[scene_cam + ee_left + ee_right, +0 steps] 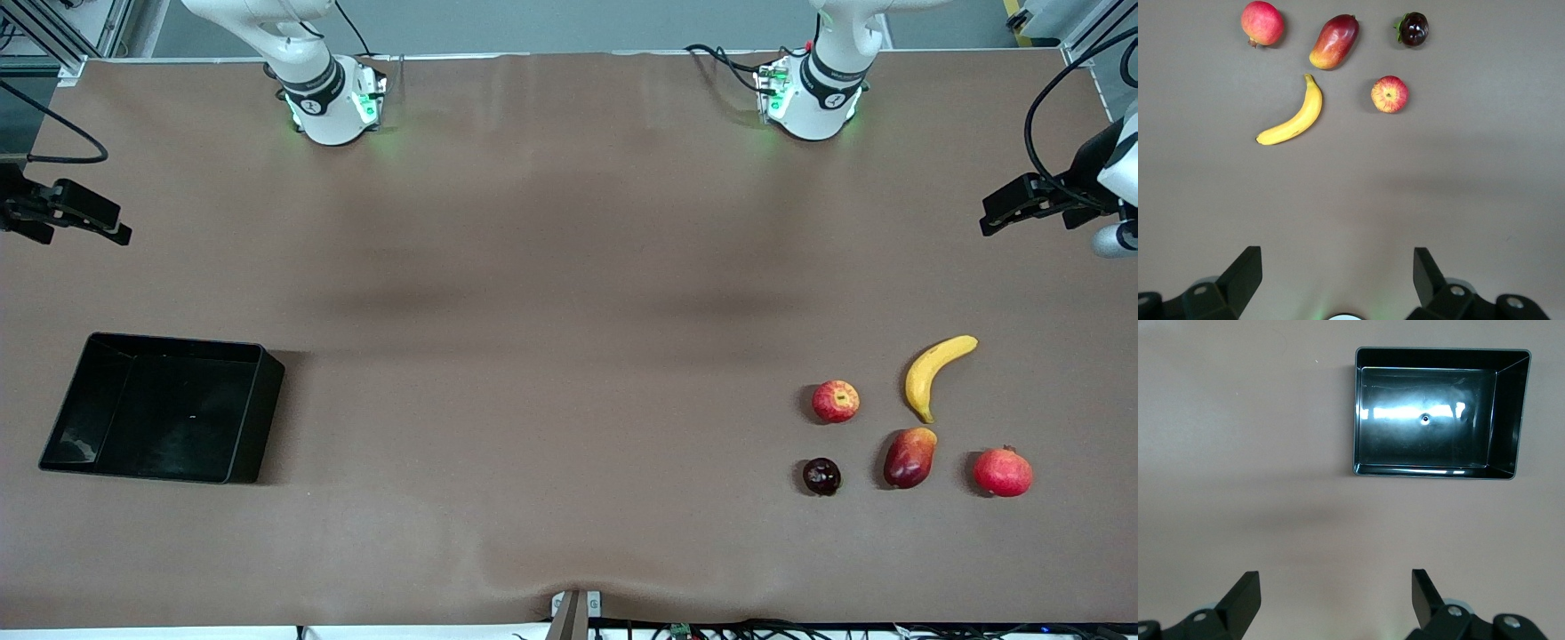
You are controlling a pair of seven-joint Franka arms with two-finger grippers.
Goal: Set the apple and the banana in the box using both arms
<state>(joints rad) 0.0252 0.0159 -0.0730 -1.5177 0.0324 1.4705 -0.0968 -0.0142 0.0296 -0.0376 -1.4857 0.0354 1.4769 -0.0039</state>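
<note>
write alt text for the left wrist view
Five fruits lie on a brown table: a banana and apple, with a pomegranate, mango and dark round fruit alongside. The left gripper hangs above, fingers open and empty.

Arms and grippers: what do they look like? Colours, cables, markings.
Both arms are white, with rounded links and black joint bands. Each base glows green and has black cables plugged in beside it. The left gripper and the right gripper are matte black and angular, with flat, wedge-shaped jaws. A black cable loops along each wrist. Small round marks on the black bands are too small to read.
</note>
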